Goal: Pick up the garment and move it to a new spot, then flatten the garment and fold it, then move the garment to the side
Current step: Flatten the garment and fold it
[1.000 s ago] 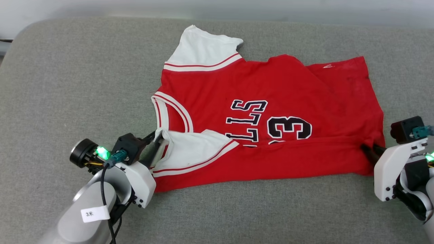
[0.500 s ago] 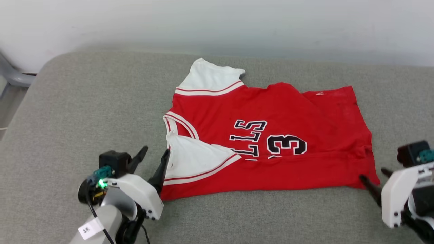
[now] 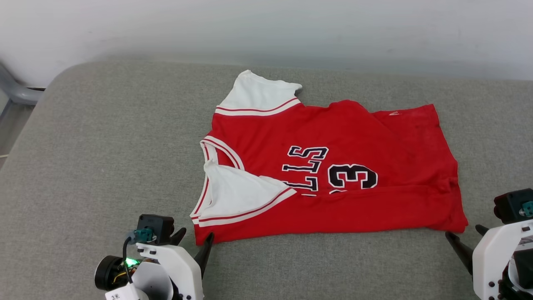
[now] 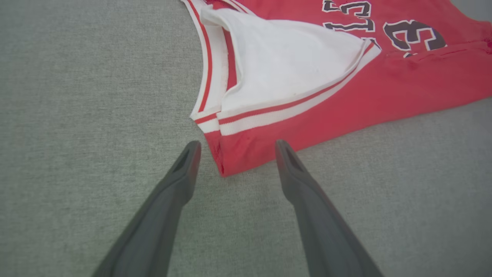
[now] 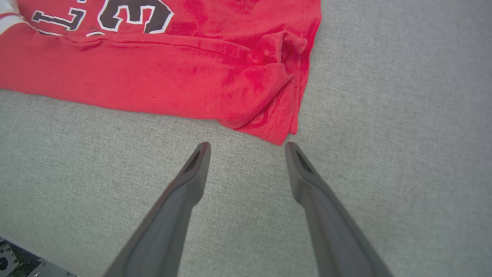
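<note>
The red jersey (image 3: pixel 333 166) lies flat mid-way across the grey cushion (image 3: pixel 104 146). Its near long edge and one white sleeve (image 3: pixel 237 193) are turned up over the lettering, which looks like a first lengthwise fold. The left gripper (image 3: pixel 196 235) and right gripper (image 3: pixel 463 231) sit spread wide and empty just beside the two near corners, probably to grip those corners next.

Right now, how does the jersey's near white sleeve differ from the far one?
The near sleeve is folded in over the red body of the jersey; the far sleeve sticks out past it onto the grey surface. The near sleeve lies just ahead of the open left gripper; the far sleeve lies well away from it. Both are white with red-and-white striped trim.
</note>
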Tool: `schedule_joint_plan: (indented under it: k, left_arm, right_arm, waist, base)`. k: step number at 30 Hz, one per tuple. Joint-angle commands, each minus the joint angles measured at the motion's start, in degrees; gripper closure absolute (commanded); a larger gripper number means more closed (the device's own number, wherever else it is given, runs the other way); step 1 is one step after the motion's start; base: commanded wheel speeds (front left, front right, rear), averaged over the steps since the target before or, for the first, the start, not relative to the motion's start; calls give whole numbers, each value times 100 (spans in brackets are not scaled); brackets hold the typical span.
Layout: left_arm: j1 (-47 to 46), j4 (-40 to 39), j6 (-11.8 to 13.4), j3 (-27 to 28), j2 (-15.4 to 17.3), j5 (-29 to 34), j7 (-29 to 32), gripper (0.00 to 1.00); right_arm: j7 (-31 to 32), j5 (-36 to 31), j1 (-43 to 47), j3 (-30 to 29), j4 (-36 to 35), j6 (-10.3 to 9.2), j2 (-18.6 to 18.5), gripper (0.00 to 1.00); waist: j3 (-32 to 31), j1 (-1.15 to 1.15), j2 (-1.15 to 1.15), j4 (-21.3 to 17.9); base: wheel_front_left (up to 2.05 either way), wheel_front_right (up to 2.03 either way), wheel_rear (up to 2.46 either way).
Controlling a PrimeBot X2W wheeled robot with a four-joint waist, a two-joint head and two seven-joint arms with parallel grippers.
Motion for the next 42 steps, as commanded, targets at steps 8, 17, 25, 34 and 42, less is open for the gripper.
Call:
schedule_joint_plan:
  k: [8,17,25,34,42]
  left_arm:
    - [-179,19,378,7,83,101,446,0]
    - [-334,579,421,1,-41,15,536,0]
    - [-299,968,72,-212,-204,-219,753,100]
    - [-409,361,252,102,3,-75,175,100]
    - [-420,-172,305,43,68,9,223,100]
  right_arm:
    - [368,-175,30,-108,-560,-5,162,0]
    - [347,-216,-107,-99,-720,-5,133,0]
    - [377,-264,-87,-168,-640,-5,96,0]
    - [329,-604,-384,-333,-187,-5,54,0]
    - [325,-808,-881,-260,627,-5,167,0]
  waist:
    - [311,1,0,-185]
    - [661,1,0,-318]
    - [747,1,0,-286]
    - [530,1,0,-64]
    - [639,1,0,69]
  base:
    - [0,0,0]
    - [0,0,0]
    - [0,0,0]
    - [0,0,0]
    - [0,0,0]
